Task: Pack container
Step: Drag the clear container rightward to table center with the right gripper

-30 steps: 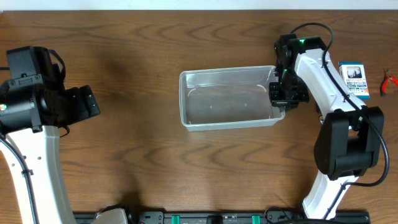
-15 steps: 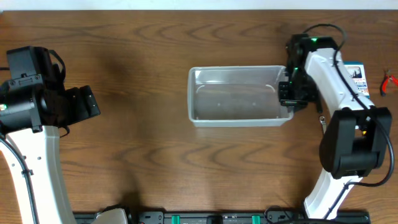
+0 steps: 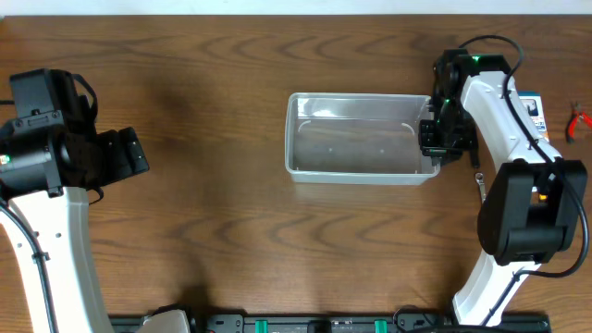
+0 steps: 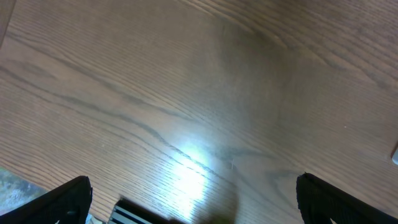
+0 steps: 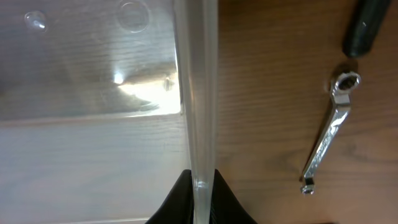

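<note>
A clear plastic container (image 3: pixel 301 139) lies empty on the brown table, right of centre. My right gripper (image 3: pixel 437 141) is shut on its right wall; in the right wrist view the wall's rim (image 5: pixel 198 93) runs up from between the two black fingertips (image 5: pixel 200 186). A silver wrench (image 5: pixel 326 138) lies on the table just right of the container, with a black handle (image 5: pixel 367 28) beyond it. My left gripper (image 4: pixel 193 199) hangs open over bare wood at the far left, holding nothing.
A boxed item with a blue label (image 3: pixel 531 111) and small red pliers (image 3: pixel 578 121) lie at the right edge. The left arm (image 3: pixel 55 148) stands at the far left. A black rail (image 3: pixel 324 324) runs along the front edge.
The right gripper has dragged the container to the right and slightly away, turning it square to the table edge. The left arm has not moved.
</note>
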Robot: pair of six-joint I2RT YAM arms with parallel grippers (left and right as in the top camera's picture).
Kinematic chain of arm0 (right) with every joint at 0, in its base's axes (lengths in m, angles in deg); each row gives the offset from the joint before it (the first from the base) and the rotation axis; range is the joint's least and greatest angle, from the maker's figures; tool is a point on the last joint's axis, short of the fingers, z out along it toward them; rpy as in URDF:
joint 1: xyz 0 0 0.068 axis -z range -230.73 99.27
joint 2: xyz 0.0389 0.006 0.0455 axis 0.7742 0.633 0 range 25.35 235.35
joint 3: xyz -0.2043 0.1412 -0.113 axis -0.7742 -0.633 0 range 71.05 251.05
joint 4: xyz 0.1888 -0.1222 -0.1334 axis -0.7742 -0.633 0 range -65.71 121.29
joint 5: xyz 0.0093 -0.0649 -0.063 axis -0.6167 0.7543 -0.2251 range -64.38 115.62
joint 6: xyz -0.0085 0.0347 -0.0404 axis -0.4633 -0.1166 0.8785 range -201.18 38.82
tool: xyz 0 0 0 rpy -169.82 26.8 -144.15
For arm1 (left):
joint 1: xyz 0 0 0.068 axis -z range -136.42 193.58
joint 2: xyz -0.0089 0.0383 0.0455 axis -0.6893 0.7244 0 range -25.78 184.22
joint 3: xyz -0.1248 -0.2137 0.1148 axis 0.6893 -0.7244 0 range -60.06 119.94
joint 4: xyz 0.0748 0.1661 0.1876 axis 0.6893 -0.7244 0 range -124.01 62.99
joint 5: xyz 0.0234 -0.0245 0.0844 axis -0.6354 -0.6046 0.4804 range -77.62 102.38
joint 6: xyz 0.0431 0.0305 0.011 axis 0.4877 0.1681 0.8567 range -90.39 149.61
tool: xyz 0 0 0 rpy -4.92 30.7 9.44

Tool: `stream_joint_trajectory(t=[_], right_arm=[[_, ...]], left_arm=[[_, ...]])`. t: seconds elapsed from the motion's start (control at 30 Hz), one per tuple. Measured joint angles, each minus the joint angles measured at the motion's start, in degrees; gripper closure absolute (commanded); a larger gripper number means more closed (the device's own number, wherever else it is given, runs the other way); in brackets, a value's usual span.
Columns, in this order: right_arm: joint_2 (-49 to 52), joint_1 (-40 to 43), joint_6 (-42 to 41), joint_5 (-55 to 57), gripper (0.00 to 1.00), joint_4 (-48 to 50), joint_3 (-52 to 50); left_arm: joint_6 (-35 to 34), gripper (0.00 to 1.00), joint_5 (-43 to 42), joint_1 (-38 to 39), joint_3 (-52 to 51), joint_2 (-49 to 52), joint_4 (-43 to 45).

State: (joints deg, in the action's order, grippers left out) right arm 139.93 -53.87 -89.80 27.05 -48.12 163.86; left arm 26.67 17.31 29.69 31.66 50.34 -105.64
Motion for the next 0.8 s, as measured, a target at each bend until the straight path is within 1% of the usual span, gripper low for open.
stream_joint_trajectory(t=[0.33, 0.67, 0.77, 0.8], right_arm=[[0.0, 0.0, 4.57, -1.46, 0.89, 0.44, -0.04], [0.0, 0.0, 5.01, -1.68, 0.87, 0.44, -0.22], [0.0, 0.0, 5.03, -1.9, 0.86, 0.44, -0.24], [0.0, 0.0, 5.03, -1.97, 0.84, 0.48, -0.26]], left_arm=[[0.0, 0.02, 0.0, 0.0, -0.02, 0.0, 0.0], [0.0, 0.02, 0.0, 0.0, -0.02, 0.0, 0.0], [0.0, 0.02, 0.0, 0.0, -0.02, 0.0, 0.0], [0.0, 0.02, 0.0, 0.0, 0.0, 0.0, 0.0]])
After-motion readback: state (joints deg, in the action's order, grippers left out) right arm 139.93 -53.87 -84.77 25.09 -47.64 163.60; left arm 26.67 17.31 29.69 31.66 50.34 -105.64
